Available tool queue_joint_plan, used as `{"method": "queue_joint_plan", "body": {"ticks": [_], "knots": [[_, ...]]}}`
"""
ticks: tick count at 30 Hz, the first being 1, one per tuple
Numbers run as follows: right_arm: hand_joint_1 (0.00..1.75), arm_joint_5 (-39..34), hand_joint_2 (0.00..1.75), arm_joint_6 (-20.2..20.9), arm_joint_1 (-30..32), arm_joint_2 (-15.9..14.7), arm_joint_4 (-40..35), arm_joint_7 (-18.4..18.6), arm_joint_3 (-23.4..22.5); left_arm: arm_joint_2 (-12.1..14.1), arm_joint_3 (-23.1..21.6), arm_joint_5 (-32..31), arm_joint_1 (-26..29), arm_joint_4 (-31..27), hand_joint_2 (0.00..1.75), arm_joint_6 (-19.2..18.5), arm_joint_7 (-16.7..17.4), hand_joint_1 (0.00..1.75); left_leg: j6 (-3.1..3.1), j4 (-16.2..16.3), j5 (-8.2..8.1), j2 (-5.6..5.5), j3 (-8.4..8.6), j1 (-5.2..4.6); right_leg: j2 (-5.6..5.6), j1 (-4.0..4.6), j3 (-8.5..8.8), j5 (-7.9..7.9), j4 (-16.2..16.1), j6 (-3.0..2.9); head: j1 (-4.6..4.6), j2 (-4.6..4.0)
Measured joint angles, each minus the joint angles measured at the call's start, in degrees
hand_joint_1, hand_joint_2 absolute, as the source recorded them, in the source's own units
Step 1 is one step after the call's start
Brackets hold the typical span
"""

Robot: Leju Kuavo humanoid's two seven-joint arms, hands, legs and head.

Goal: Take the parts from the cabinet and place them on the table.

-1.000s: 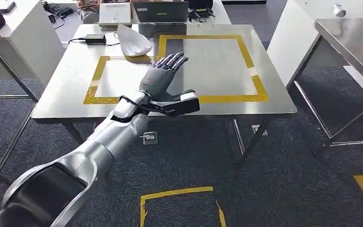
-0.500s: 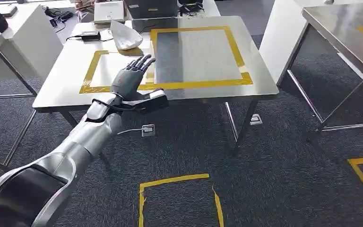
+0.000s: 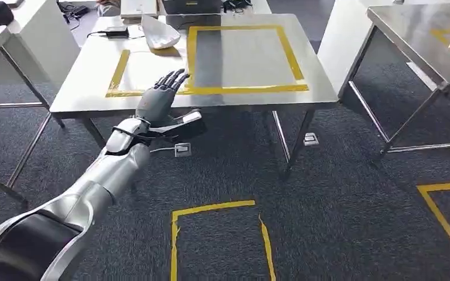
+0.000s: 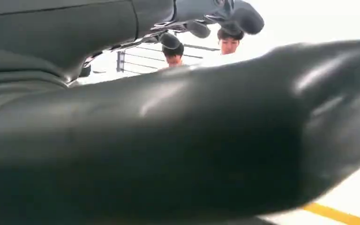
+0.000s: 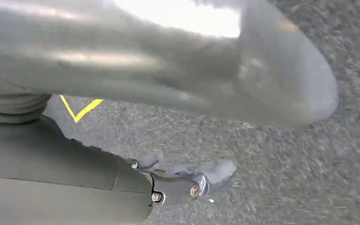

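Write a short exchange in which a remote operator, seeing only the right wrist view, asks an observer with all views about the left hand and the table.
Operator: I mostly see carpet. Is the left hand holding a part?
Observer: No. In the head view the left hand is empty, fingers spread, raised in front of the steel table's near edge.
Operator: Is anything on that table?
Observer: A white part lies towards its far left, close to the yellow tape outline.
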Motion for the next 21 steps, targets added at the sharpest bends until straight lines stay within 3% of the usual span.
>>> {"method": "queue_joint_plan", "body": {"ticks": [2, 3, 4, 6, 7, 8, 9, 11, 13, 14, 16, 17, 18, 19, 20, 21], "knots": [[0.0, -0.2, 0.0, -0.15, -0.17, -0.17, 0.0, -0.17, -0.04, -1.33, 0.04, -0.02, -0.09, 0.04, 0.0, -0.7, 0.17, 0.0, -0.16, 0.06, 1.56, -0.07, -1.94, 0.05, -0.03, -0.48, -1.51, -5.26, 8.41, 0.87, 0.06, 0.0], [0.0, -0.22, 0.0, -0.2, -0.21, -0.24, 0.0, -0.15, -0.09, -2.13, 0.09, -0.02, -0.07, 0.13, 0.0, -0.83, 0.15, 0.0, -0.3, 0.15, 2.29, -0.01, -2.94, 0.14, -0.03, -0.7, -1.52, -5.13, 11.11, 1.18, 0.09, 0.0], [0.0, -0.26, 0.0, -0.2, -0.19, -0.28, 0.0, -0.13, -0.09, -2.53, 0.09, 0.0, -0.06, 0.2, 0.0, -1.16, 0.07, 0.0, -0.52, 0.26, 2.94, 0.03, -3.89, 0.26, -0.04, -0.91, -0.57, -3.54, 11.44, 1.45, 0.11, 0.0], [0.0, -0.48, 0.0, -0.28, -0.23, -0.31, 0.0, 0.09, -0.11, -3.73, 0.11, 0.04, 0.0, 0.22, 0.0, -1.16, -0.53, 0.0, -1.12, 0.72, 4.06, 0.14, -5.76, 0.73, -0.07, -1.42, 4.32, 0.09, 6.38, 2.01, 0.13, 0.0], [0.0, -0.59, 0.0, -0.39, -0.3, -0.33, 0.0, 0.11, -0.13, -4.17, 0.11, 0.04, -0.09, 0.22, 0.0, -1.16, -0.7, 0.0, -1.63, 1.24, 4.55, 0.13, -6.61, 0.88, -0.16, -1.8, 8.67, 0.03, 0.99, 2.47, 0.13, 0.0], [0.0, -0.61, 0.0, -0.42, -0.5, -0.33, 0.0, 0.07, -0.13, -4.85, 0.13, 0.04, -0.22, 0.09, 0.0, -1.14, -0.79, 0.0, -2.08, 1.53, 4.83, 0.07, -7.3, 0.76, -0.09, -1.51, 11.94, -3.44, -3.94, 2.72, 0.48, 0.0], [0.0, -0.61, 0.0, -0.44, -0.5, -0.48, 0.0, 0.0, -0.15, -5.03, 0.26, 0.05, -0.3, 0.11, 0.0, -1.11, -0.83, 0.0, -2.45, 1.65, 5.07, 0.18, -7.3, 0.73, 0.47, -1.08, 11.64, -3.37, -3.99, 1.01, 0.27, 0.0], [0.0, -0.63, 0.0, -0.59, -0.35, -0.5, 0.0, 0.0, -0.15, -5.9, 0.35, 0.42, -0.53, 0.13, 0.0, -1.07, -1.44, 0.0, -3.32, 1.12, 5.97, 0.23, -7.17, 0.72, 0.24, -0.75, 11.11, -3.32, -4.26, -0.43, 0.15, 0.0], [0.0, -0.65, 0.0, -0.68, -0.34, -0.59, 0.0, 0.24, -0.2, -5.94, 0.5, 0.63, -0.52, 0.26, 0.0, -1.05, -1.79, 0.0, -4.06, 1.1, 6.0, 0.2, -7.71, 0.98, -0.05, -1.14, 10.51, -2.04, -4.68, -1.78, 0.09, 0.0], [0.0, -0.7, 0.0, -0.7, -0.37, -0.61, 0.0, 0.28, -0.24, -5.94, 0.63, 0.68, -0.55, 0.24, 0.0, -1.05, -1.79, 0.0, -4.11, 2.84, 3.54, 0.15, -8.58, 0.94, 0.02, -1.07, 10.07, -1.5, -4.68, -2.26, -0.04, 0.0], [0.0, -0.7, 0.0, -0.72, -0.23, -0.66, 0.0, 0.28, -0.31, -5.94, 0.83, 0.77, -0.54, 0.28, 0.0, -1.05, -1.79, 0.0, -4.25, 11.03, -2.72, 0.11, -11.24, 0.85, 0.0, -0.89, 8.92, -0.52, -4.68, -2.66, -0.55, 0.0], [0.0, -0.7, 0.0, -0.74, -0.19, -0.66, 0.0, 0.26, -0.37, -5.92, 0.87, 0.81, -0.52, 0.35, 0.0, -1.05, -1.79, 0.0, -4.26, 14.91, -4.55, 0.09, -12.38, 0.79, -0.01, -0.69, 8.39, -0.13, -4.65, -2.81, -0.7, 0.0], [0.0, -0.7, 0.0, -0.74, -0.16, -0.66, 0.0, 0.28, -0.42, -5.92, 0.87, 0.83, -0.42, 0.42, 0.0, -1.05, -1.79, 0.0, -4.17, 18.02, -5.28, 0.08, -12.91, 0.74, -0.02, -0.44, 7.78, 0.32, -4.63, -2.89, -0.79, 0.0], [0.0, -0.7, 1.75, -0.72, -0.16, -0.66, 0.0, 0.26, -0.46, -5.92, 0.87, 0.85, -0.32, 0.46, 0.0, -1.05, -1.81, 0.0, -3.93, 18.01, -4.83, 0.08, -12.13, 0.64, -0.01, -0.25, 7.33, 0.68, -4.62, -2.93, -0.79, 0.0], [0.0, -0.72, 1.75, -0.7, -0.16, -0.66, 0.0, 0.22, -0.5, -5.92, 0.87, 0.85, -0.3, 0.46, 1.75, -1.05, -1.86, 0.0, -3.53, 15.77, -3.76, 0.04, -9.99, 0.44, 0.0, -0.06, 6.98, 0.99, -4.61, -2.94, -0.81, 0.0], [0.0, -0.72, 1.75, -0.68, -0.16, -0.66, 0.0, 0.07, -0.55, -5.96, 0.87, 0.87, -0.35, 0.44, 1.75, -1.05, -2.03, 0.0, -2.93, 10.93, -2.1, 0.02, -6.39, 0.16, 0.02, 0.16, 6.71, 1.27, -4.6, -2.91, -0.85, 0.0]]}}
